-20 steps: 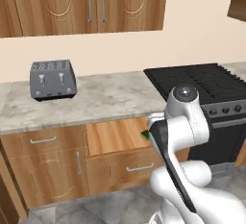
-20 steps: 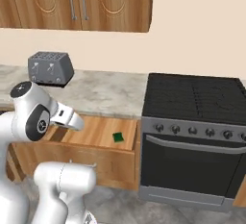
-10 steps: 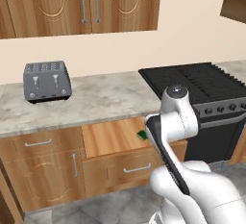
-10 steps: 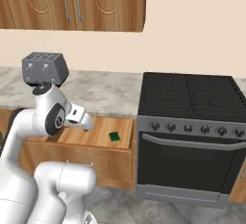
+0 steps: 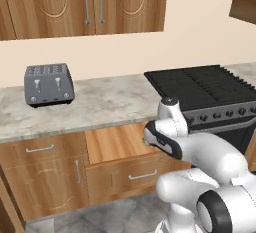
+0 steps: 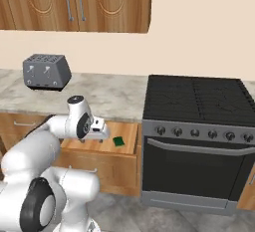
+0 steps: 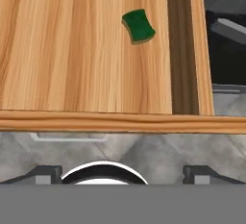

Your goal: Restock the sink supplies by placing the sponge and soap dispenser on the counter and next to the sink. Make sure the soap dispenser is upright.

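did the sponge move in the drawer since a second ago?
No. The sponge lies in the open drawer's corner nearest the stove, as before; only the camera shifted.

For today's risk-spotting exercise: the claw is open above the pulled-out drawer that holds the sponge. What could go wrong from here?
1. The sponge lies close to the drawer's side wall; a finger of the open claw might strike that wall.
2. The sponge is small and flat on the drawer floor, so the fingers may scrape the wood or close above it.

Base views flank the open drawer [image 6: 102, 144]; hand view looks down in.
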### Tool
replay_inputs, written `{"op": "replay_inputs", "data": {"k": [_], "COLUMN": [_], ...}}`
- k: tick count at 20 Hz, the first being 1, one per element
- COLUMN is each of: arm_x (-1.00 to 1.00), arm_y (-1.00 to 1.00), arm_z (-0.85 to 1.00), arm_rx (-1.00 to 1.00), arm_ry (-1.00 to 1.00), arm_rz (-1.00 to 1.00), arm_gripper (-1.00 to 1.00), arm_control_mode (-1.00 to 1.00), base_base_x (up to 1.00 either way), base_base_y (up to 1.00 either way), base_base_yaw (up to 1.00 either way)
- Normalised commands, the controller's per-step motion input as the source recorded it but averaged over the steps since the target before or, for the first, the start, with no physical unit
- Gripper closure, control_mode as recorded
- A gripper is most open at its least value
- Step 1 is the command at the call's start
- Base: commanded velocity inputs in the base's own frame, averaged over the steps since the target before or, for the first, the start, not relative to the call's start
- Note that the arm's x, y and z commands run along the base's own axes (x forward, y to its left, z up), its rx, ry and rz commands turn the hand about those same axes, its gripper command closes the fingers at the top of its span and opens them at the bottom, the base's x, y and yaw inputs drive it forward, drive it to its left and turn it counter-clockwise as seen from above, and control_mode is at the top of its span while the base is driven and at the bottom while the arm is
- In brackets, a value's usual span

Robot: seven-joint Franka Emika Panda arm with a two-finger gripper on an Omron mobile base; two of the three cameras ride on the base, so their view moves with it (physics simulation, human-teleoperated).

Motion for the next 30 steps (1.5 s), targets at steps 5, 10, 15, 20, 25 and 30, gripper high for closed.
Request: {"op": "replay_inputs", "data": {"k": [5, 10, 15, 20, 25, 30], "arm_x": [0.51, 0.16, 0.23, 0.00, -0.12, -0.47], "arm_y": [0.00, -0.02, 0.00, -0.10, -0.19, -0.20], "arm_z": [-0.30, -0.71, -0.56, -0.33, -0.17, -0.32], "arm_rx": [0.00, 0.00, 0.02, 0.10, 0.16, 0.15], "arm_ry": [0.03, 0.07, 0.07, 0.07, 0.03, 0.12], "arm_rz": [0.06, 0.02, 0.00, 0.00, 0.00, 0.00], "arm_gripper": [-1.00, -1.00, -1.00, -1.00, -1.00, -1.00], "arm_control_mode": [-1.00, -1.00, -1.00, -1.00, -1.00, -1.00], "base_base_x": [0.00, 0.00, 0.00, 0.00, 0.00, 0.00], "base_base_y": [0.00, 0.00, 0.00, 0.00, 0.00, 0.00], "base_base_yaw": [0.00, 0.00, 0.00, 0.00, 0.00, 0.00]}}
